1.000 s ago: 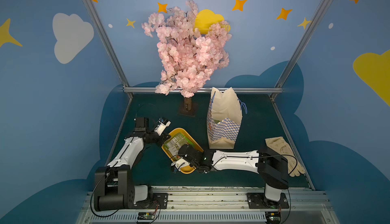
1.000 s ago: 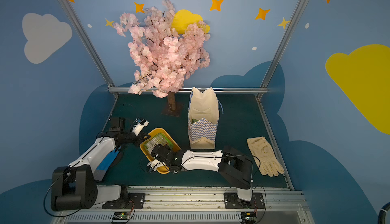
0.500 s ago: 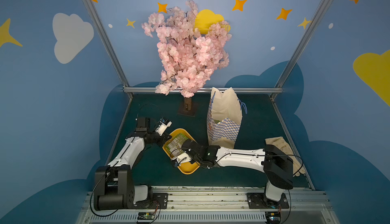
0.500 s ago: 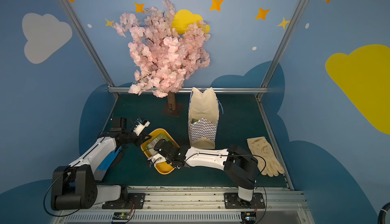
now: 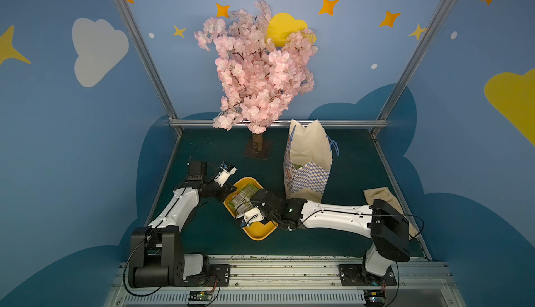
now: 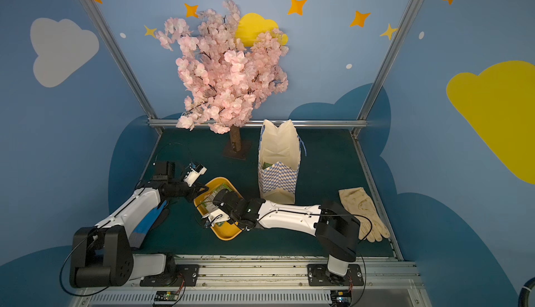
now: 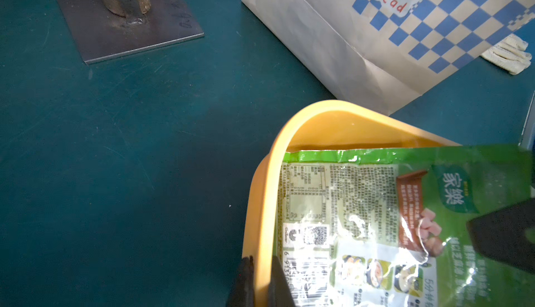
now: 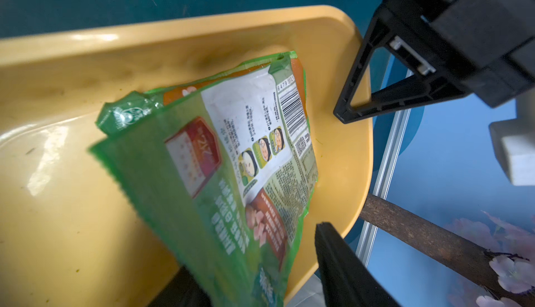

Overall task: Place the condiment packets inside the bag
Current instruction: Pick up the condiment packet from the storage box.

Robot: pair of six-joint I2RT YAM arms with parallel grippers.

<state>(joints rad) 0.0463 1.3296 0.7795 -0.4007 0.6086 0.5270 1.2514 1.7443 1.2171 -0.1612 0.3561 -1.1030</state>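
The cream paper bag with blue-white checks (image 7: pixel 362 48) carries red lettering "ench bread". The green-and-white foil condiment packet (image 7: pixel 362 204) reads "家樂", with barcode digits "6 913".

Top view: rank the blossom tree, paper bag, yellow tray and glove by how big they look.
1. blossom tree, clearly largest.
2. paper bag.
3. yellow tray and glove look alike; the right arm hides part of each, so unranked.

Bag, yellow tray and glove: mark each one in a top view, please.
bag (image 5: pixel 307 179), in a top view, on its checkered front panel.
yellow tray (image 5: pixel 258 231), in a top view, on the bare floor at its near end.
glove (image 6: pixel 358 205), in a top view, on its palm.
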